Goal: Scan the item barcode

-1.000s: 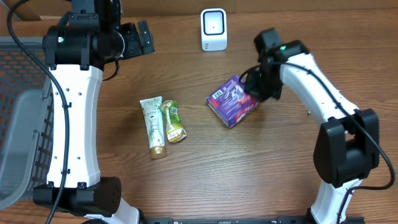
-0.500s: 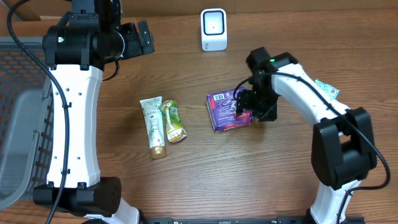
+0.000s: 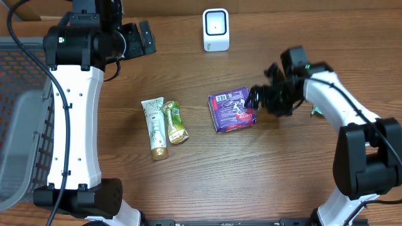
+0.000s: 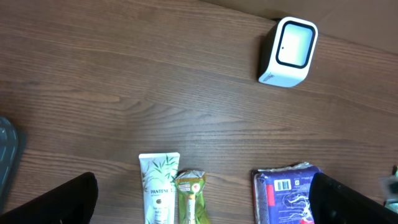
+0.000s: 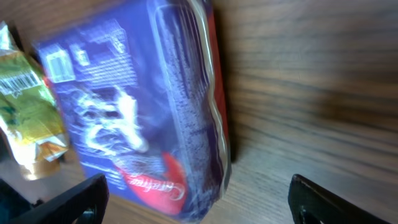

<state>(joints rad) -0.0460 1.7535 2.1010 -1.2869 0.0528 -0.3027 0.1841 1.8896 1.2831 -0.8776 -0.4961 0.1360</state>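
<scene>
- The white tube [image 3: 154, 127] and green sachet [image 3: 175, 122] are lying side by side on the bench [image 3: 207, 176], nearest the robot.
- The purple packet [image 3: 232, 111] is lying flat mid-bench, its long side running left to right, a little tilted.
- Its barcode is facing up at the far left corner. The left wrist view is showing it sharply, the right wrist view only as a blur.
- The left wrist view is cutting off the packet's near part.
- The right gripper [image 3: 257, 100] is sitting just beside the packet's right edge, jaws apart, holding nothing.
- The left gripper [image 3: 143, 37] is hanging farther back, jaws wide apart.
- The white scanner [image 3: 216, 29] is standing farthest away, well apart from the packet.
</scene>
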